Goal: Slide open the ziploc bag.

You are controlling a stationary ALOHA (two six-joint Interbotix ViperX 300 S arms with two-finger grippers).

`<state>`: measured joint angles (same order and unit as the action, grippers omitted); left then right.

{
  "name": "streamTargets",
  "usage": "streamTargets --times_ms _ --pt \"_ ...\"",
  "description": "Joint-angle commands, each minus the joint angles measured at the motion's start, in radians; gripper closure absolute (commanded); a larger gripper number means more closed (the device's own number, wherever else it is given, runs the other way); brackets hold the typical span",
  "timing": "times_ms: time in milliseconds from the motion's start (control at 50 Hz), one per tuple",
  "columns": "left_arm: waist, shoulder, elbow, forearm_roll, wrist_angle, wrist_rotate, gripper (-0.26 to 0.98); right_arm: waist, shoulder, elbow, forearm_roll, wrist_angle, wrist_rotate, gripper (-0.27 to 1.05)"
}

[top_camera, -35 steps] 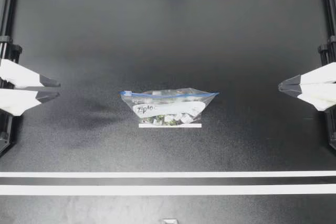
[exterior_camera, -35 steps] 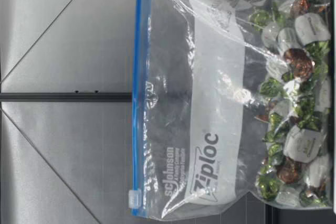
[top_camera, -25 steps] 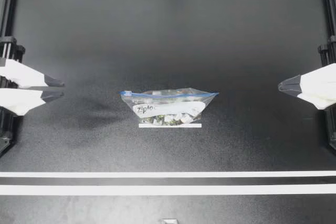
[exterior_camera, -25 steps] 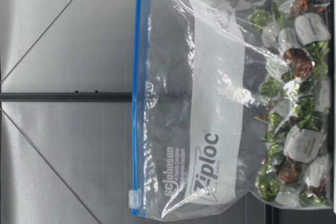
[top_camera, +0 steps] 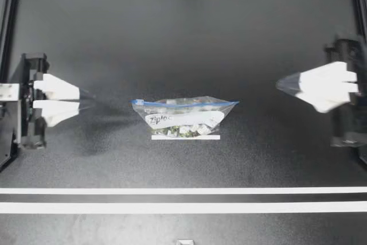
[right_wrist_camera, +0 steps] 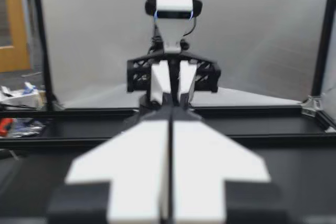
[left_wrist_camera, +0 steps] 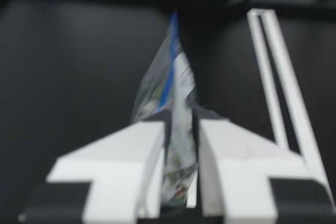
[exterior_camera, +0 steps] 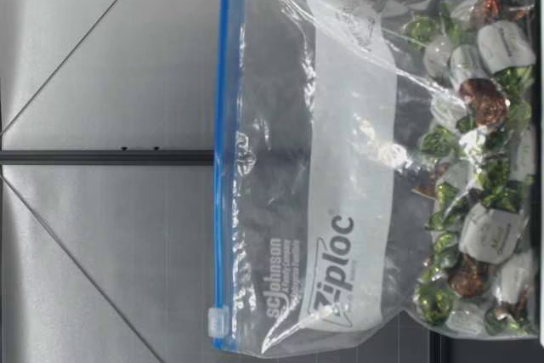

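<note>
Ziploc bag (top_camera: pixel 183 116) stands upright mid-counter (top_camera: pixel 183 38), well apart from both grippers. My left gripper (top_camera: pixel 86 101) is slightly open; my right gripper (top_camera: pixel 282 85) is closed, empty. I judge this the approach: next, pinch the slider (top_camera: pixel 133 102) at the bag's left end.

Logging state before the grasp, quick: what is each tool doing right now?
Left tool: open, holding nothing.
Right tool: closed, holding nothing.
</note>
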<state>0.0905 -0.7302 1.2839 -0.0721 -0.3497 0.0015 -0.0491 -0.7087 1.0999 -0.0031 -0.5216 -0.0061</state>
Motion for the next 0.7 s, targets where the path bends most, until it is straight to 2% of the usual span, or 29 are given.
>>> streamTargets --times_ms 0,100,180,420,540,680 --pt "0.008 0.049 -0.002 -0.025 -0.052 0.005 0.86 -0.023 0.084 -0.072 0.002 -0.015 -0.002 0.95" --pt "0.008 0.1 0.006 -0.029 -0.091 0.006 0.82 -0.037 0.172 -0.127 0.0 -0.018 -0.002 0.95" --pt "0.008 0.143 0.005 -0.029 -0.118 0.005 0.74 -0.046 0.236 -0.175 0.0 -0.014 -0.003 0.95" --pt "0.008 0.291 -0.028 -0.031 -0.192 0.0 0.3 -0.083 0.42 -0.311 -0.014 0.06 -0.008 0.84" --pt "0.008 0.364 -0.052 -0.031 -0.229 0.0 0.29 -0.092 0.488 -0.382 -0.043 0.15 -0.008 0.71" --pt "0.008 0.451 -0.092 -0.031 -0.265 0.0 0.29 -0.092 0.568 -0.463 -0.077 0.227 -0.015 0.46"
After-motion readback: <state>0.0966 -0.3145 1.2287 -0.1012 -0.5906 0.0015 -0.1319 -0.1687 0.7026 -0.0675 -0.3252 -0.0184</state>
